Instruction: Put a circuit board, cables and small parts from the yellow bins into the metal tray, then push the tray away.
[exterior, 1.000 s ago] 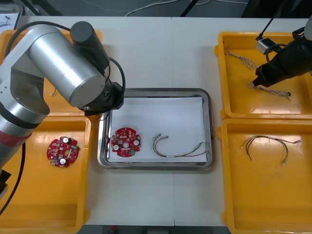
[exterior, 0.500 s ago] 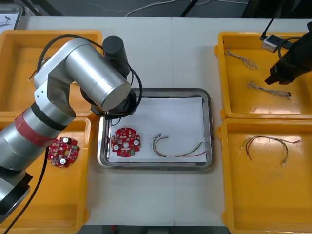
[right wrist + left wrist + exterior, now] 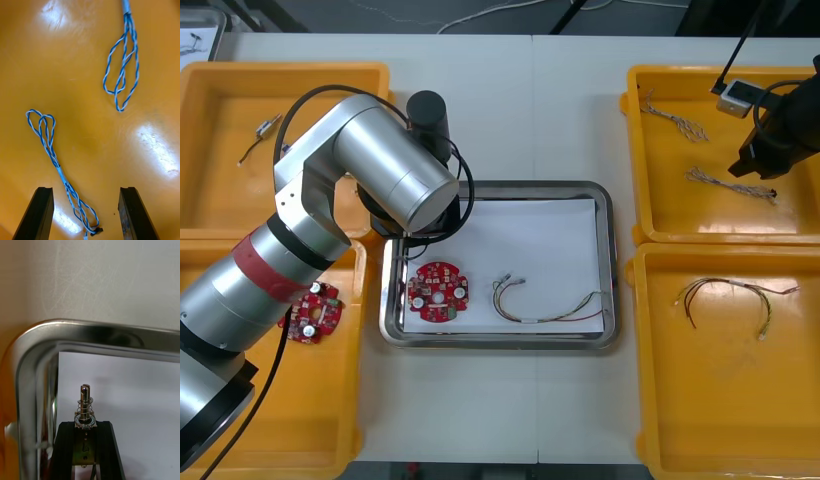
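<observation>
Left wrist view shows the left gripper (image 3: 85, 424) closed on a small metal part (image 3: 85, 405) above a corner of the metal tray (image 3: 112, 335), while the right gripper (image 3: 86, 190) hangs open over a blue and white cable (image 3: 56, 165) in a yellow bin (image 3: 75, 48).

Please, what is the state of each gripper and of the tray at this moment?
Left gripper: shut on a small metal part, over a corner of the tray.
Right gripper: open, above a blue and white cable.
Tray: white inside, holds a board and a cable.
</observation>
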### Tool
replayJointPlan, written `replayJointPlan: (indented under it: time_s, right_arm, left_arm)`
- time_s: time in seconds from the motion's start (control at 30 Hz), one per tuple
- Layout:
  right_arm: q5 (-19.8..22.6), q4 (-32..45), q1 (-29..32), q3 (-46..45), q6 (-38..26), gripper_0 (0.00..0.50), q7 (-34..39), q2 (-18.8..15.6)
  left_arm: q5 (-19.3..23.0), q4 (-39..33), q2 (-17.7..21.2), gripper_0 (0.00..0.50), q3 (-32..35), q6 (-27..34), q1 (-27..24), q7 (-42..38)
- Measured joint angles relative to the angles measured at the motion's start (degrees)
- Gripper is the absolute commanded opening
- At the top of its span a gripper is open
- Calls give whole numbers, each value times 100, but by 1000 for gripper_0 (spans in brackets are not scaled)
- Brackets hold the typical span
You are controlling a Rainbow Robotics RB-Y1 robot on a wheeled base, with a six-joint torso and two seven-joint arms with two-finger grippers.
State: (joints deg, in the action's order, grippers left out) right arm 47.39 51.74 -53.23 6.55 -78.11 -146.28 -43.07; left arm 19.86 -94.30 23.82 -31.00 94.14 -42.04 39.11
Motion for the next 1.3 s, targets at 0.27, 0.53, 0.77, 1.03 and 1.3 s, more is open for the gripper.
replayJointPlan:
  time_s: [0.27,0.53,0.77,1.03,1.3]
  right_arm:
    - [76,3,164,442,179,500,0,-7]
    - [201,5,343,468,400,500,0,-8]
    - [267,6,380,724,569,500,0,-8]
    - [275,26,381,768,573,361,0,-8]
    - [275,28,382,768,605,0,1,-8]
  left_arm:
    - [-26,309,-30,10,-1,-407,-1,181]
    - [-26,309,-36,394,-51,-408,-1,184]
    - [-26,309,-43,460,-54,-407,-1,184]
    - [-23,232,-43,460,-54,-179,-4,184]
    - [294,-152,-43,460,49,352,-98,184]
